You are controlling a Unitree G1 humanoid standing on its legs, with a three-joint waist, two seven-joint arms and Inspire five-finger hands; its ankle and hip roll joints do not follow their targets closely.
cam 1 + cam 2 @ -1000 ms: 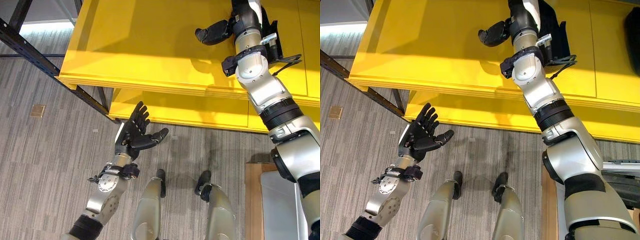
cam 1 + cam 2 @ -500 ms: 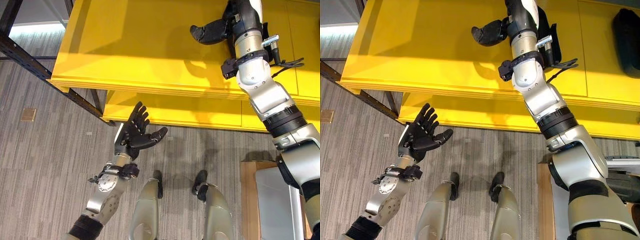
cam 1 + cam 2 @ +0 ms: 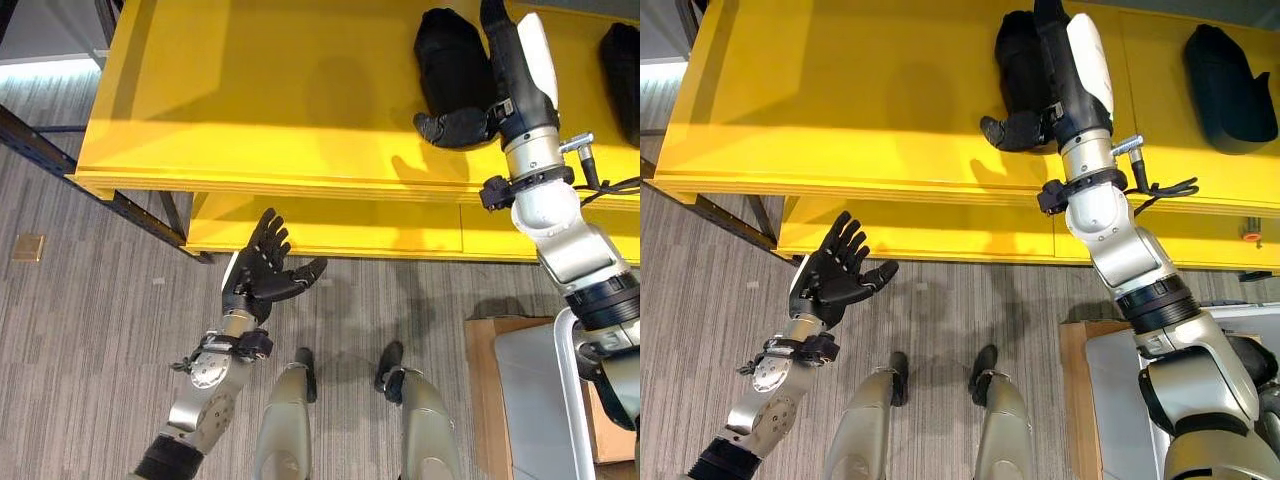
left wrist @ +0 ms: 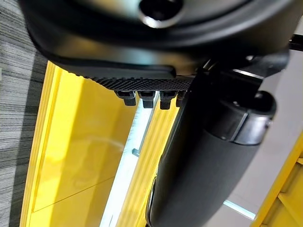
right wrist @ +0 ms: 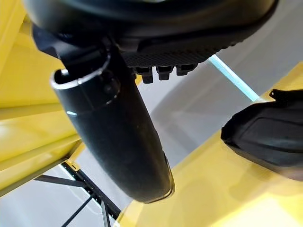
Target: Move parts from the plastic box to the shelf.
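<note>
Up on the yellow shelf (image 3: 840,90), the right hand (image 3: 1025,128) lies with straight, relaxed fingers and grips nothing, just beside a black part (image 3: 1020,55) that rests on the top board (whether they touch cannot be told). A second black part (image 3: 1223,85) sits farther along the same board, well apart. Lower down, the left hand (image 3: 262,272) hovers over the grey floor (image 3: 90,330) in front of the shelf, fingers spread, palm empty. A brown cardboard box (image 3: 490,400) stands near the right arm.
</note>
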